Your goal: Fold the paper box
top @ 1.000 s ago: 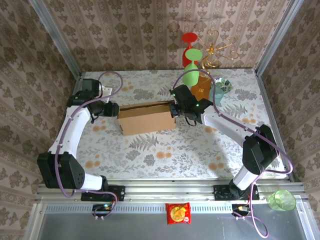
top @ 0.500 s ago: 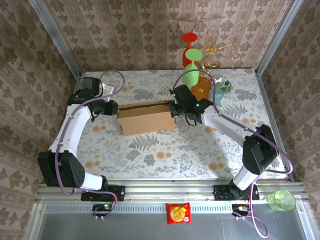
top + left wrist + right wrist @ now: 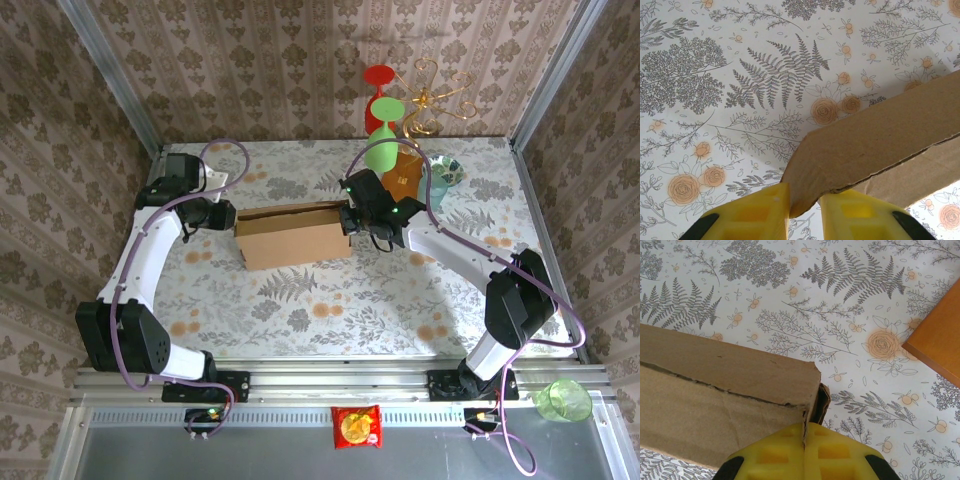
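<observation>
The paper box (image 3: 295, 238) is a tan cardboard box lying lengthwise in the middle of the flowered table, its top flap slightly raised. My left gripper (image 3: 228, 217) is at the box's left end. In the left wrist view its yellow fingers (image 3: 760, 212) stand on either side of a flap corner of the box (image 3: 880, 140), not yet shut on it (image 3: 804, 207). My right gripper (image 3: 347, 220) is at the box's right end. Its fingers (image 3: 840, 452) are pressed together (image 3: 805, 440) on the thin edge of the end wall (image 3: 715, 390).
An orange-brown packet (image 3: 402, 175) lies just behind the right gripper, its corner (image 3: 940, 340) in the right wrist view. A green glass (image 3: 381, 150), a red glass (image 3: 379, 78) and a gold wire stand (image 3: 440, 100) are at the back. The table's front half is open.
My left gripper's jaws have closed in on the flap at the box's left end. The box and the right arm have stayed where they were.
</observation>
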Available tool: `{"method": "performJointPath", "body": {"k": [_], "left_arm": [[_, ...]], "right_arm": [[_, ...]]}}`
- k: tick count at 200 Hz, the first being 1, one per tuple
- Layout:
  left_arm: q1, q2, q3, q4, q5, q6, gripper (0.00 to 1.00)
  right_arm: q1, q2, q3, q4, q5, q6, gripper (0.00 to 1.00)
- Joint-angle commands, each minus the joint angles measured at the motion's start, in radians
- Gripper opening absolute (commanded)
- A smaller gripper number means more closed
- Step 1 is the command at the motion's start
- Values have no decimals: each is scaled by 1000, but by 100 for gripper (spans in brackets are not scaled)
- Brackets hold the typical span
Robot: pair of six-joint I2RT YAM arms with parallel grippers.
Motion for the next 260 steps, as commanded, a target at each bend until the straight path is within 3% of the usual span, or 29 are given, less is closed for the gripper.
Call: {"method": "performJointPath", "body": {"k": [1, 100, 179, 260], "left_arm": [[-6, 8, -4, -8, -17, -28, 21], [-16, 37, 67, -75, 20, -162, 5], [-14, 155, 248, -295, 106, -241, 3], [5, 228, 371, -406, 184, -258, 3]], "right_arm": [[2, 36, -25, -120, -46, 10, 0], [1, 42, -24, -123, -43, 15, 0], [1, 59, -11, -125, -37, 19, 0], [6, 71, -6, -160, -19, 20, 0]]}}
